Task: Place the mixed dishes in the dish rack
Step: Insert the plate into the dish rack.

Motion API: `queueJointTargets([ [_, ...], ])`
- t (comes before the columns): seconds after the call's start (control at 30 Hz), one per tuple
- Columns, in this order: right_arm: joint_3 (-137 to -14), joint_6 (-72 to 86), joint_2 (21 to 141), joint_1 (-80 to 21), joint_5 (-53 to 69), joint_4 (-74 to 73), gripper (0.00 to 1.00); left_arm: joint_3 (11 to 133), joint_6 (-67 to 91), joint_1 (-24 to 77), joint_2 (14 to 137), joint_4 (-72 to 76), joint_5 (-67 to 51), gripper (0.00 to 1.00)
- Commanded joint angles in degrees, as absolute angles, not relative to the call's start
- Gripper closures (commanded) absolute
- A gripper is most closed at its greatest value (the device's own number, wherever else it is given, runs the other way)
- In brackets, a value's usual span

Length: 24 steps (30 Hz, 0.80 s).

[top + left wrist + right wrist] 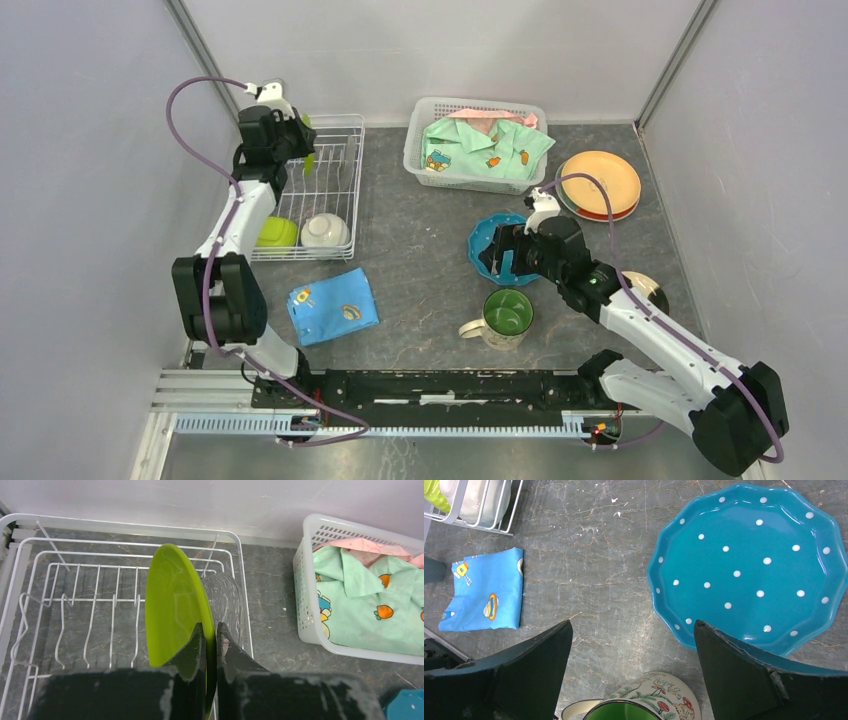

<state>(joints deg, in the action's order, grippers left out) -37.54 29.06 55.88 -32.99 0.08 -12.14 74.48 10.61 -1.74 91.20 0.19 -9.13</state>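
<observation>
At the far left, the left hand (210, 630) pinches the rim of a lime-green plate (172, 605), upright on edge inside the white dish rack (120, 530). On the desk (614, 555) lie a folded blue cloth (486, 590) and a green-lined mug (654, 692). The right hand (632, 625) hangs wide open, holding nothing, beside the blue dotted plate (749, 565). Orange plates (598, 180) sit further right.

Left arm (238, 215) and right arm (655, 335) of white shells and bulky black joints, purple cable (169, 103) looping along each, black wedge fingers (190, 652), pale scuffed edges
</observation>
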Motion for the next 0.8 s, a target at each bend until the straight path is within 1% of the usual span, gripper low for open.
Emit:
queueJointTargets([
  [0.0,-39.2,27.6,54.6,-33.0,-0.1,-10.5,0.02,79.3,13.6,-4.8,92.6,2.1,-18.4,0.98],
  [0.1,-39.4,27.7,54.6,-33.0,-0.1,-10.2,0.02,80.2,15.0,-6.2,93.8,1.7,-22.5,0.98],
  [0.2,-39.0,27.5,54.5,-32.9,2.6,-8.4,0.02,82.1,14.1,-6.4,95.0,0.5,-26.8,0.98],
  [0.37,-37.7,28.3,55.0,-32.9,3.2,-6.5,0.02,88.5,12.3,-6.4,99.2,-7.6,-32.1,0.98],
  [0.63,-38.3,28.9,56.0,-32.9,3.8,-6.5,0.02,84.2,15.5,-6.4,101.7,-0.1,-33.9,0.98],
  [0.77,-38.3,29.6,56.0,-32.9,3.7,-6.0,0.02,85.7,14.6,-6.4,104.3,-0.1,-34.2,0.98],
])
